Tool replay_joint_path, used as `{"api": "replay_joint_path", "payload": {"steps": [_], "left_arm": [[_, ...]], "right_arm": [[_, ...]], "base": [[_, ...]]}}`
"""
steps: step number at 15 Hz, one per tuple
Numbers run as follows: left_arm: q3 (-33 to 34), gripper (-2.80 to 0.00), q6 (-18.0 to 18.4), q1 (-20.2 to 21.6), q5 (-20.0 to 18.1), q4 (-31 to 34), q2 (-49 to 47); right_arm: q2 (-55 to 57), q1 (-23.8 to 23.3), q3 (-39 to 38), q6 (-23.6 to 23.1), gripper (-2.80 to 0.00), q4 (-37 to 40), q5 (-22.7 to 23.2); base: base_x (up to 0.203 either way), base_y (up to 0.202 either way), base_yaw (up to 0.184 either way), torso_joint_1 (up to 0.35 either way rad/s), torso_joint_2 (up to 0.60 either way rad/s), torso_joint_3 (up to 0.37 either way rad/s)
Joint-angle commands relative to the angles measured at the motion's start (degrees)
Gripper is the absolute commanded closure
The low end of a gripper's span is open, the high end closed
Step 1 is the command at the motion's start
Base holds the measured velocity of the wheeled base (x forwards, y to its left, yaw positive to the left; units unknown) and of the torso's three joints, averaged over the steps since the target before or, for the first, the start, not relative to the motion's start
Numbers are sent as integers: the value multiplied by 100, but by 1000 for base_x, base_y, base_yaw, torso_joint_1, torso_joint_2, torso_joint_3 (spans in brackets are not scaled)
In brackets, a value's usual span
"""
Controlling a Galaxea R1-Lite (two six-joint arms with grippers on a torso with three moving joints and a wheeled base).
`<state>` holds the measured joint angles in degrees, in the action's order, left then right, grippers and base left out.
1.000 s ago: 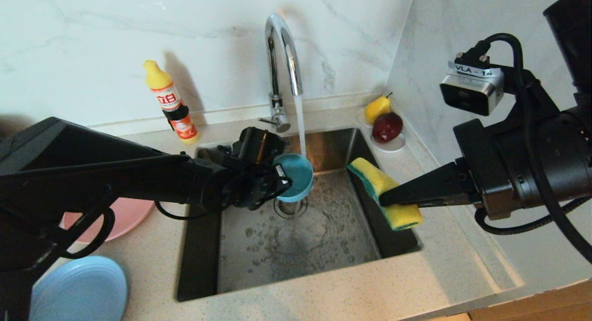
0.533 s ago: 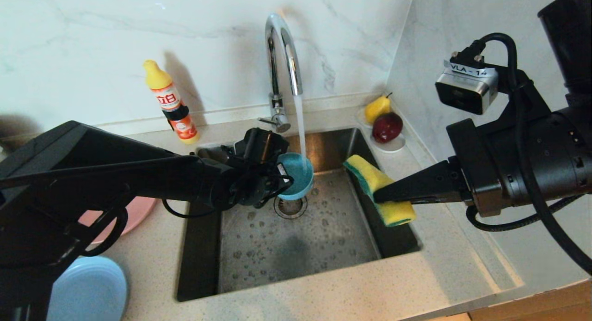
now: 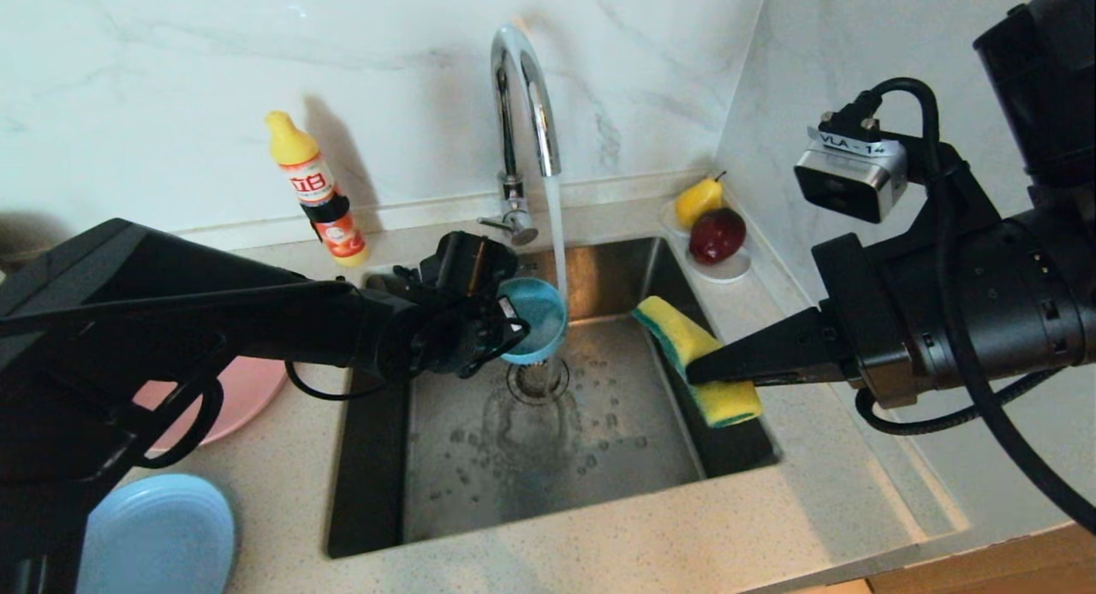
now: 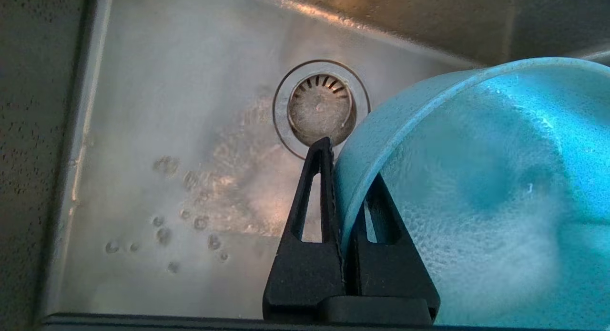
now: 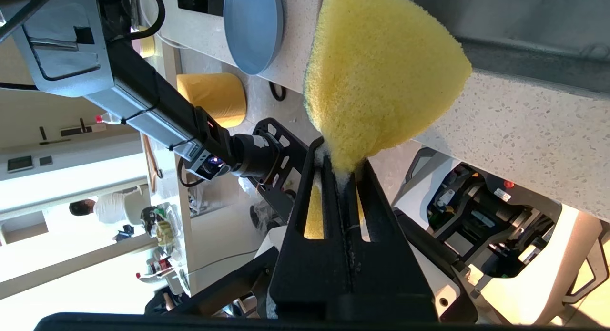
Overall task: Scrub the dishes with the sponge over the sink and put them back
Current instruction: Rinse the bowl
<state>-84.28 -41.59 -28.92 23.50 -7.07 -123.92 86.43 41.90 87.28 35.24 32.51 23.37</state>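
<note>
White marble walls and a speckled pale countertop [image 3: 599, 568] frame the large square brushed stainless-steel sink [image 3: 548, 431], your landmark, with water running from its tall chrome arched tap [image 3: 522, 106] toward the round strainer drain [image 3: 537, 382].

Your left gripper [image 3: 505, 324] is clamped on the wall of the small teal straight-sided bowl [image 3: 533, 318], mouth up and somewhat tilted above the drain, right beside the stream. Your right gripper [image 3: 711, 371] is pinched tight on the yellow sponge with its thin green scouring layer [image 3: 695, 359], held above the sink's right edge, apart from the bowl.

To scrub well, I would bring the sponge across to the bowl's open mouth, keep both over the basin so drips fall inside, and press only lightly: the bowl hangs by one thin rim grip and could twist loose.

The wide round pink plate [image 3: 244, 389] and the similar light-blue plate [image 3: 158, 534] lie on the counter left of the sink.

The left wrist view shows what the head view cannot: one finger [image 4: 312, 197] outside and one inside the bowl's wall, and its wet inside. The right wrist view shows the sponge's narrow end squeezed between the jaws.
</note>
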Motion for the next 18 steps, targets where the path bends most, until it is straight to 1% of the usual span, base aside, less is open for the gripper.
{"api": "replay_joint_path", "payload": {"steps": [1, 3, 6, 18], "left_arm": [[-80, 0, -76, -9, 13, -5, -18], [-181, 0, -116, -9, -3, -5, -49], [-221, 0, -282, 0, -21, -5, -106], [-221, 0, -270, -69, -23, 30, -99]], "right_arm": [[5, 2, -21, 20, 0, 19, 10], [-3, 2, -60, 18, 0, 19, 18], [-2, 2, -116, 16, 0, 10, 19], [-3, -6, -168, 9, 0, 10, 10]], "base": [[0, 0, 0, 0, 0, 0], [0, 0, 0, 0, 0, 0], [0, 0, 0, 0, 0, 0], [0, 0, 0, 0, 0, 0]]}}
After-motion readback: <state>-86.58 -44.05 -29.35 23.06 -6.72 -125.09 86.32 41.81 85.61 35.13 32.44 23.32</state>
